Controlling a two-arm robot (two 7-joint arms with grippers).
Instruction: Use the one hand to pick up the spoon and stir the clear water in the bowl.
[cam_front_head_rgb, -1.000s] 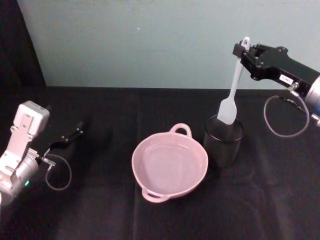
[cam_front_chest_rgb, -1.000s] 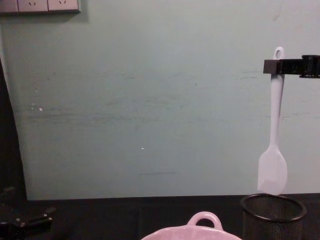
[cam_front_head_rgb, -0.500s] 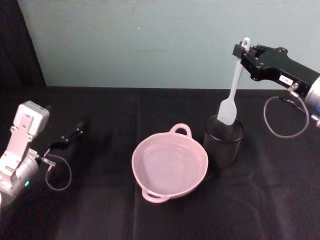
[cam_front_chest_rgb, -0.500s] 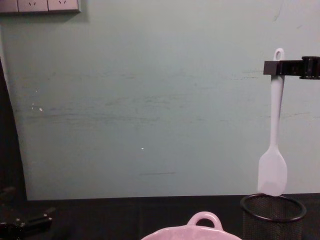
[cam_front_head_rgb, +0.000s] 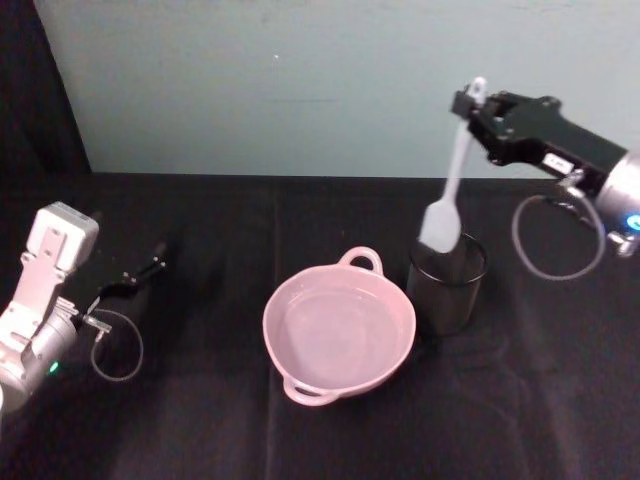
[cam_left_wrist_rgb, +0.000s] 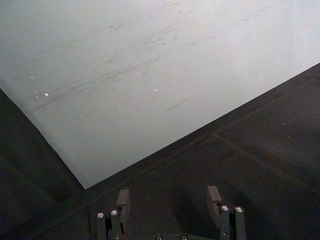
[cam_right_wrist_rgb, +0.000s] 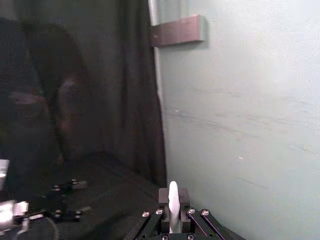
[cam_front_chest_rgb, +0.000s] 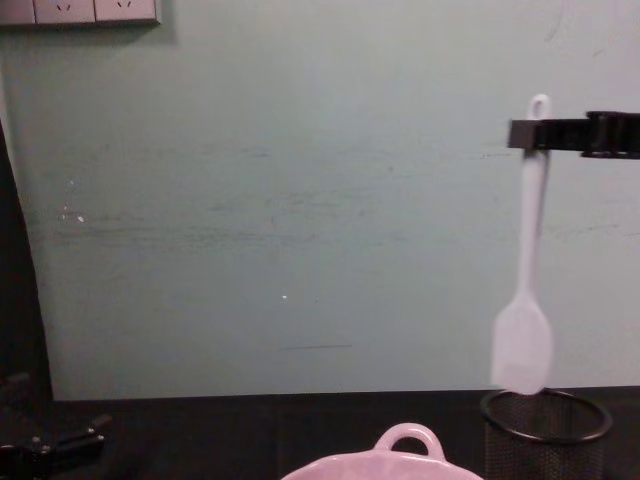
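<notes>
**Spoon gripped and raised – stirring not yet begun**

The picking-up part looks done. The right claw (cam_front_head_rgb: 465, 103) is closed tight on the top of the spoon (cam_front_head_rgb: 452, 175), just under the small loop hole, and the spoon hangs down nearly upright from it. The right wrist view shows the two fingers pressed on the white handle with no gap. The flat scoop hangs over the mouth of the black mesh cup (cam_front_head_rgb: 447, 295). Its lower edge is at the cup's rim or just above it – I cannot tell if it is fully clear.

What is left, in my judgement, is most of the task. The spoon must be carried sideways a short way to the left, lowered into the bowl (cam_front_head_rgb: 268, 322) and moved around in the water. The pink bowl stands near the middle of the worktop, just beside the cup, and nothing is in it except what looks like clear water.

The left claw (cam_left_wrist_rgb: 168, 200) is parked low near the left edge of the worktop, its fingers wide apart and holding nothing.

By count: one spoon, one bowl, one mesh cup, two claws.
</notes>
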